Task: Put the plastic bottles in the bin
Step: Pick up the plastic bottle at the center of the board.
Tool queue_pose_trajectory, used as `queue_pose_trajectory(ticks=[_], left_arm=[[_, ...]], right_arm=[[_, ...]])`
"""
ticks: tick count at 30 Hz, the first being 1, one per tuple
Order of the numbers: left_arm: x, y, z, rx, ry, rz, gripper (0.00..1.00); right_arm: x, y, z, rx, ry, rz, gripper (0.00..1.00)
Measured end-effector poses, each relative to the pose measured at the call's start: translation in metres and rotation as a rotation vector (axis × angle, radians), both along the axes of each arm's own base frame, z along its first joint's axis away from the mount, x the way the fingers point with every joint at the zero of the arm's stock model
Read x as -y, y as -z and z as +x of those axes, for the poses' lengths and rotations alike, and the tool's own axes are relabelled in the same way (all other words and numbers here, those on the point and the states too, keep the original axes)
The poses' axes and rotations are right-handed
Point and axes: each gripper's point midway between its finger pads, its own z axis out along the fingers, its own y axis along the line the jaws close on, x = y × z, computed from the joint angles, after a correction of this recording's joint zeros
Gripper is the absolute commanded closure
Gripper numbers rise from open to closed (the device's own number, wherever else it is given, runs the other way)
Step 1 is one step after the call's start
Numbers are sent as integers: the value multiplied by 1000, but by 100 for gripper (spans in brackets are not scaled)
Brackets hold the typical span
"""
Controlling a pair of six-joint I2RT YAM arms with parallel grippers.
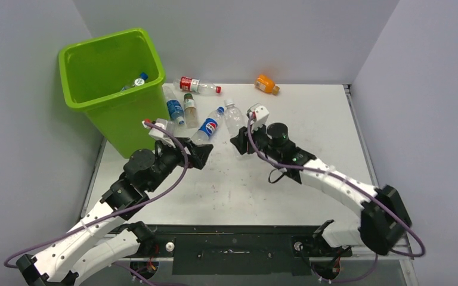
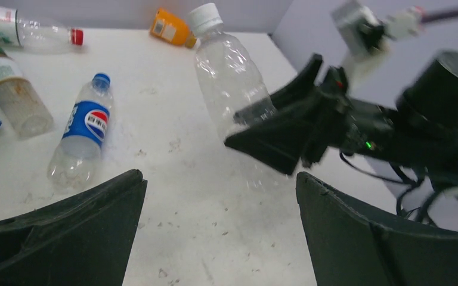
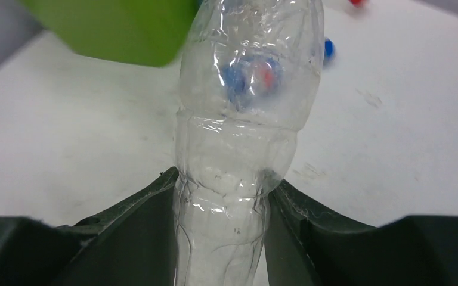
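My right gripper (image 1: 240, 143) (image 3: 222, 196) is shut on the lower body of a clear, label-less bottle with a white cap (image 1: 234, 116) (image 3: 244, 119) and holds it off the table; the left wrist view shows this too (image 2: 229, 77). My left gripper (image 1: 201, 154) (image 2: 220, 185) is open and empty, just left of the right one, over bare table. A Pepsi-labelled bottle (image 1: 209, 127) (image 2: 83, 137) lies beyond its left finger. The lime-green bin (image 1: 110, 77) (image 3: 113, 27) stands at the far left with one bottle (image 1: 136, 80) inside.
More bottles lie beside the bin: a blue-labelled one (image 1: 175, 110), a brownish one with a green cap (image 1: 189, 108) (image 2: 12, 98), and a red-labelled one (image 1: 197, 85) (image 2: 18, 33). An orange bottle (image 1: 266, 84) (image 2: 170, 27) lies near the back wall.
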Motion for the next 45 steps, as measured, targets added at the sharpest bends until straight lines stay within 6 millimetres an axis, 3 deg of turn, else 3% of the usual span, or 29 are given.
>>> queue_pose_trajectory(ticks=[4, 8, 13, 16, 20, 27, 34, 42, 44, 45], left_arm=[[4, -45, 1, 85, 8, -104, 4], [19, -100, -6, 193, 102, -198, 4], [47, -141, -20, 256, 271, -254, 4], [65, -149, -25, 253, 366, -277, 4], [87, -149, -33, 247, 494, -320, 4], [99, -151, -53, 276, 638, -364, 1], [116, -133, -39, 200, 655, -332, 9], [129, -118, -31, 125, 671, -318, 58], [131, -119, -33, 118, 685, -322, 75], [132, -120, -34, 117, 692, -323, 86]], right_arm=[[-28, -91, -80, 232, -178, 193, 71], [-15, -127, -126, 337, -238, 303, 72], [8, -133, -154, 369, -256, 381, 72], [14, -139, -168, 381, -283, 435, 72], [14, -143, -180, 380, -326, 499, 72], [9, -137, -191, 351, -374, 563, 72], [2, -142, -199, 354, -427, 592, 72], [0, -136, -201, 349, -440, 566, 68], [-1, -133, -200, 346, -440, 555, 60], [-1, -131, -200, 342, -440, 551, 48]])
